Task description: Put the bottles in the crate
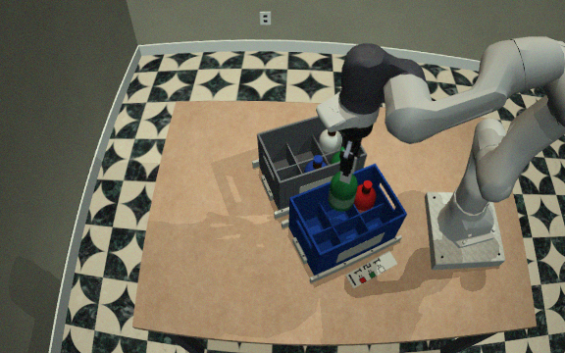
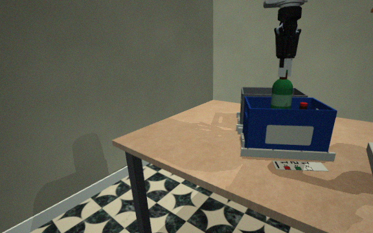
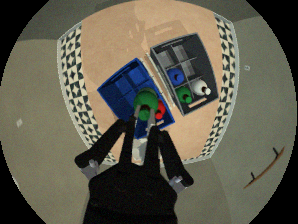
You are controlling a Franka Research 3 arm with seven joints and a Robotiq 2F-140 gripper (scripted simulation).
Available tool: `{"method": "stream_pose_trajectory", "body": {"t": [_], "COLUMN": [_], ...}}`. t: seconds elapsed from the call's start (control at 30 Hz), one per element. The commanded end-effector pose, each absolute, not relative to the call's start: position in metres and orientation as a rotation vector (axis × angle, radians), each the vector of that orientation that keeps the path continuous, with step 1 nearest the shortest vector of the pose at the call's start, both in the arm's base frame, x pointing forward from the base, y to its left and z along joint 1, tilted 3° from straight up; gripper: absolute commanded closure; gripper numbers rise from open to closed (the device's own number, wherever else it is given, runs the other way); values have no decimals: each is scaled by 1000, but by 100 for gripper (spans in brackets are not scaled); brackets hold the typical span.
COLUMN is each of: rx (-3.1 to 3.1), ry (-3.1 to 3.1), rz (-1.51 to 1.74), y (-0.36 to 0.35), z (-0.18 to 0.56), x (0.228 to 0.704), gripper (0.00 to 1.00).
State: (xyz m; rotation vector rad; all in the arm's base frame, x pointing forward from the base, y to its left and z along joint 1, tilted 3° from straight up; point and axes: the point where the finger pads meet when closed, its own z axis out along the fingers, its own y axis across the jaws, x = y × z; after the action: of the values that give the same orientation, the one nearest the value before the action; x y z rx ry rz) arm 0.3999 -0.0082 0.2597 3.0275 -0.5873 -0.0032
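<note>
My gripper (image 1: 345, 173) is shut on the neck of a green bottle (image 1: 342, 191), which hangs upright and partly down in a back cell of the blue crate (image 1: 347, 219). In the exterior view the green bottle (image 2: 282, 94) still rises above the blue crate's rim (image 2: 288, 129) under my gripper (image 2: 284, 72). A red bottle (image 1: 365, 195) stands in the cell beside it. The grey crate (image 1: 302, 159) behind holds a white bottle (image 1: 330, 141), a blue bottle (image 1: 316, 163) and another green bottle (image 1: 337, 156). The pick list (image 1: 372, 271) lies in front of the blue crate.
The robot's base plate (image 1: 464, 230) stands to the right of the blue crate. The arm reaches over the grey crate. The table's edge lies close in front of the pick list in the exterior view (image 2: 300, 166).
</note>
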Motion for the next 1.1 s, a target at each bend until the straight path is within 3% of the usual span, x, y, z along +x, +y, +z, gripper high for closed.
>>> {"method": "stream_pose_trajectory", "body": {"t": [0.0, 1.07], "rx": [3027, 3027], "ry": [-590, -590], "rz": [20, 20], "y": [-8, -11], "z": [259, 231], "x": [404, 405], "gripper": [100, 100]}}
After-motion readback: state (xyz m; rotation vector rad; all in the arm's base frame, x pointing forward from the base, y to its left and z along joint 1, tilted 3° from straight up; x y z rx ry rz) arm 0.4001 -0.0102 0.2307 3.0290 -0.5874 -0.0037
